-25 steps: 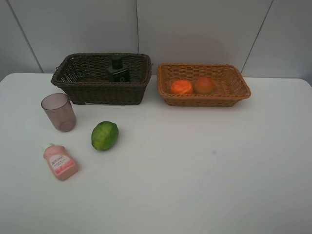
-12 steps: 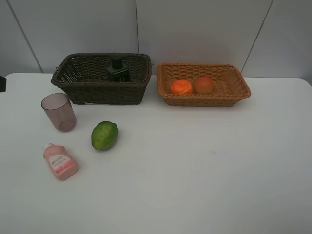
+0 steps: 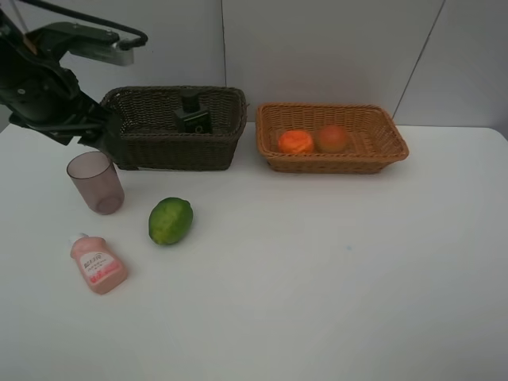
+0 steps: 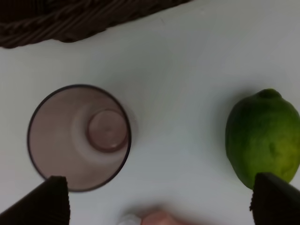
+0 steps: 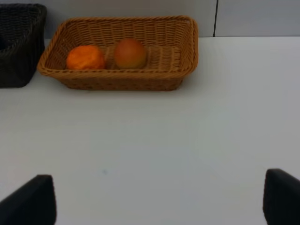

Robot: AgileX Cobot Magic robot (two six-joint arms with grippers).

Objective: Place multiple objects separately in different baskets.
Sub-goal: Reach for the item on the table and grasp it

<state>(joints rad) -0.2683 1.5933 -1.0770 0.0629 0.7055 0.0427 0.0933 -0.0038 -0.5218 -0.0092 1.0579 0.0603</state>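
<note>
A mauve cup stands upright on the white table, with a green lime-like fruit to its right and a pink soap bottle lying nearer the front. My left arm hangs above the cup. In the left wrist view my left gripper is open wide over the cup and the lime, holding nothing. The dark green bottle stands in the dark brown basket. The tangerine and the peach lie in the orange-tan basket. My right gripper is open and empty, facing that basket.
The two baskets stand side by side at the back of the table, before a grey wall. The right arm does not show in the exterior high view. The pink bottle's cap shows between the left fingertips.
My left arm has come into the exterior high view from the left and now hangs over the cup. None of the objects has moved.
</note>
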